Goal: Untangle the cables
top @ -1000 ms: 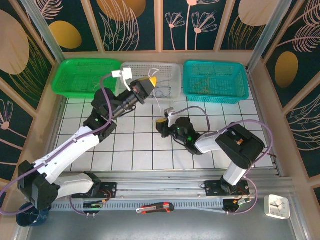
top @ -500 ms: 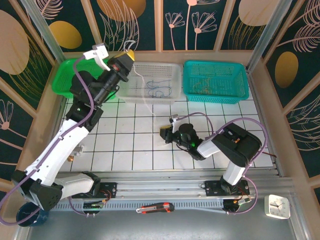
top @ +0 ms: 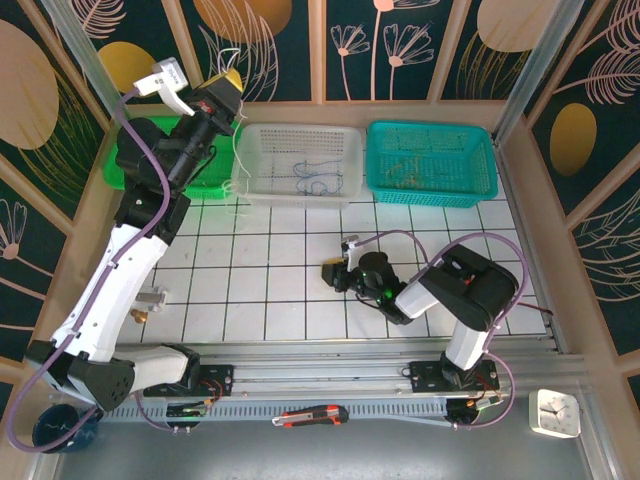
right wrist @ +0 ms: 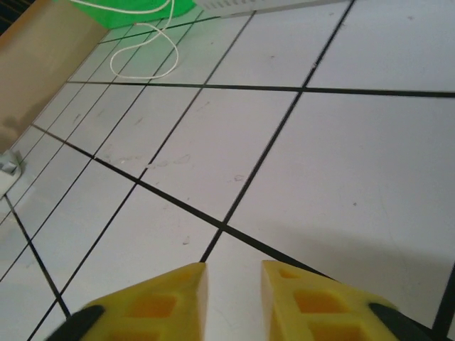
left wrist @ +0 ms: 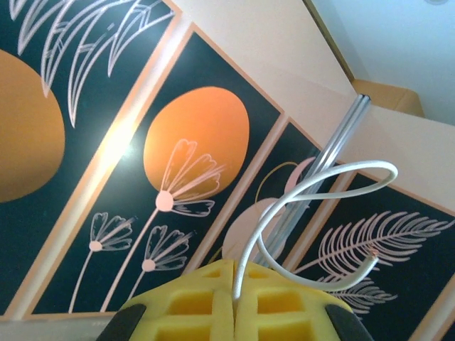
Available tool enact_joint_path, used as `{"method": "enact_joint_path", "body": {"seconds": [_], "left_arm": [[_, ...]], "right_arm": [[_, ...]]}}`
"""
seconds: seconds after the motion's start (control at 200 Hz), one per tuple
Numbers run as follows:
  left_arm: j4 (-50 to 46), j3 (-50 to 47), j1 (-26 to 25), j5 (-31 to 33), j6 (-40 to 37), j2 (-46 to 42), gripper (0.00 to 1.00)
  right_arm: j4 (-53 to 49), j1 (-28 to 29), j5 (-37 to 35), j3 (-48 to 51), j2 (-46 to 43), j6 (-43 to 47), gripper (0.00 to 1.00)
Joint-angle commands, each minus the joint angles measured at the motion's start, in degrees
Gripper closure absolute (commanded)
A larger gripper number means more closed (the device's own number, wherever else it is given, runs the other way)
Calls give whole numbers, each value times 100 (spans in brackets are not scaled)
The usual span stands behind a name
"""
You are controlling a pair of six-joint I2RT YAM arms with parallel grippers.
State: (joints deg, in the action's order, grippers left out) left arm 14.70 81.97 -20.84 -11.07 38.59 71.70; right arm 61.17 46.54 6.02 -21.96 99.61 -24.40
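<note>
My left gripper (top: pixel 228 82) is raised high over the back left, shut on a thin white cable (top: pixel 238 200) that trails down to the tiles in front of the green basket (top: pixel 128 165). In the left wrist view the yellow pads (left wrist: pixel 234 273) pinch this white cable (left wrist: pixel 313 185), and its free end loops above them. Blue cables (top: pixel 315 180) lie in the white basket (top: pixel 300 140). Yellowish-olive cables (top: pixel 408 178) lie in the teal basket (top: pixel 430 160). My right gripper (top: pixel 331 272) sits low over the middle tiles, open a little, with nothing between its fingers (right wrist: pixel 233 277).
The right wrist view has the white cable's tail (right wrist: pixel 153 35) on the tiles near the green basket (right wrist: pixel 135 6). A small metal part (top: pixel 148 300) lies at the left. A box cutter (top: pixel 310 415) and a clock (top: pixel 553 412) sit on the front rail.
The left arm has lifted and swung left and back from over the white basket, drawing the white cable with it. The right gripper's jaws have parted slightly and it moved a little nearer.
</note>
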Motion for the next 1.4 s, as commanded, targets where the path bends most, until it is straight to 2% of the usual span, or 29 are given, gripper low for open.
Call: {"method": "enact_joint_path", "body": {"seconds": [0.0, 0.15, 0.33, 0.47, 0.631, 0.791, 0.926, 1.006, 1.081, 1.131, 1.396], "left_arm": [[-3, 45, 34, -376, 28, -13, 100], [161, -161, 36, -691, 255, -134, 100], [470, -349, 27, -1073, 740, -210, 100], [964, -552, 18, -1326, 1289, -209, 100], [1273, -588, -123, -1394, 1567, -158, 100], [1314, -433, -450, -1348, 1579, -26, 100], [1442, -259, -730, -1288, 1652, 126, 100], [1535, -166, -796, -1283, 1754, 201, 100], [1609, -76, -821, -1270, 1859, 246, 100], [1643, -18, -829, -1250, 1906, 252, 100], [1644, 411, -833, -1045, 1966, 283, 100]], "right_arm": [[-125, 65, 119, -150, -446, 150, 64], [-834, 152, 283, -647, -986, 526, 51], [-1678, 323, 162, -1370, -1629, 1050, 44], [-1947, 373, -146, -1850, -1925, 1325, 39], [-1910, 374, -375, -2382, -1777, 1513, 34], [-1593, 366, -907, -2895, -1129, 1660, 34], [-1000, 319, -1299, -3081, -386, 1587, 41], [-723, 307, -1468, -3064, -91, 1456, 51], [-496, 305, -1608, -2965, 107, 1297, 66], [-359, 294, -1696, -2890, 172, 1203, 71], [65, 259, -2164, -2260, 506, 673, 85]]}}
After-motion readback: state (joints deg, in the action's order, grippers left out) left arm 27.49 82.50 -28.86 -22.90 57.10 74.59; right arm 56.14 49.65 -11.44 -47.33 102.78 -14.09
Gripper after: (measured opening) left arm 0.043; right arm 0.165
